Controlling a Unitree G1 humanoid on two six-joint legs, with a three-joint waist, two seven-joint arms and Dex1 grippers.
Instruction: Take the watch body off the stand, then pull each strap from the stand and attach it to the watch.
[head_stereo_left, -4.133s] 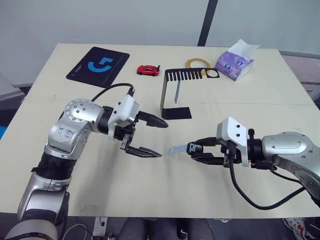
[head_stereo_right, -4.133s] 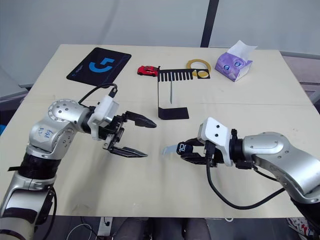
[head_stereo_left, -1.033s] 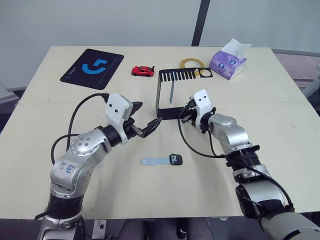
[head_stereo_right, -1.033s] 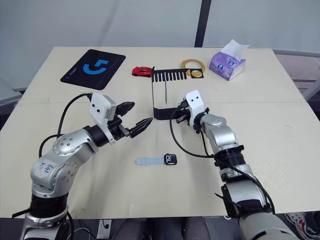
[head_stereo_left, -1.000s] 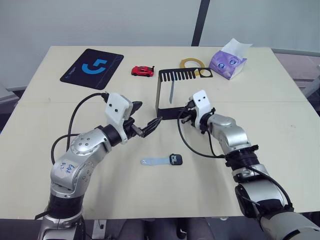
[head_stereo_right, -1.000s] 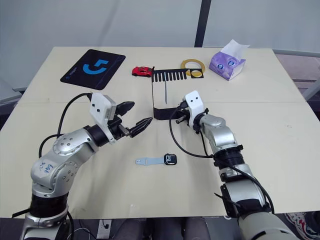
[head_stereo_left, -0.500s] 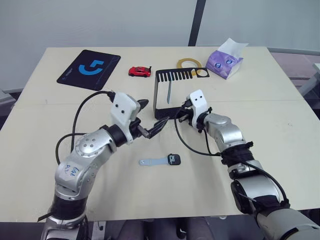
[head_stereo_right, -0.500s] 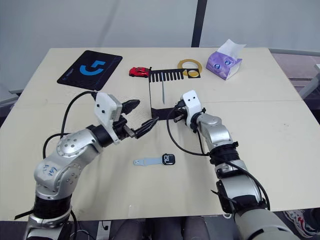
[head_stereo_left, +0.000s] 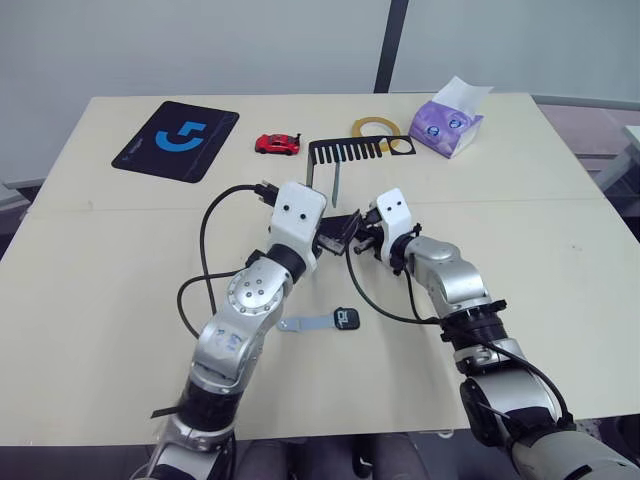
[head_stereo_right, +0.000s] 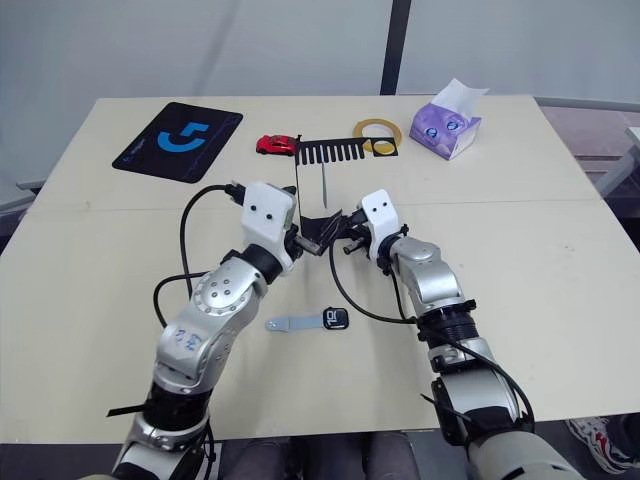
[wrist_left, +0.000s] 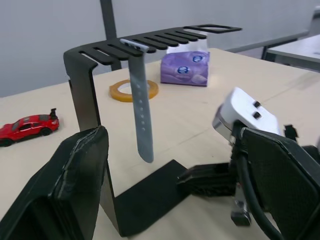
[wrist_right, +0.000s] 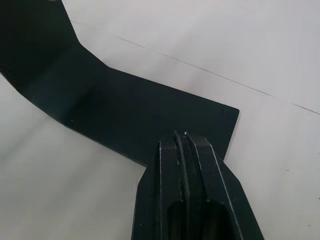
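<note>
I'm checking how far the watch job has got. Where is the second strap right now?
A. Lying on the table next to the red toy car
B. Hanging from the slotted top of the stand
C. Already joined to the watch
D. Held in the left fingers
B: the loose strap hangs down from the comb-like top of the stand, while the watch lies on the table with one strap attached.

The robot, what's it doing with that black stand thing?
It is putting a watch together. The watch body lies on the table with one strap already on it. The other strap hangs from the stand. The right tool, shut, presses on the stand's base. The left tool is open around the upright, reaching toward the hanging strap.
</note>
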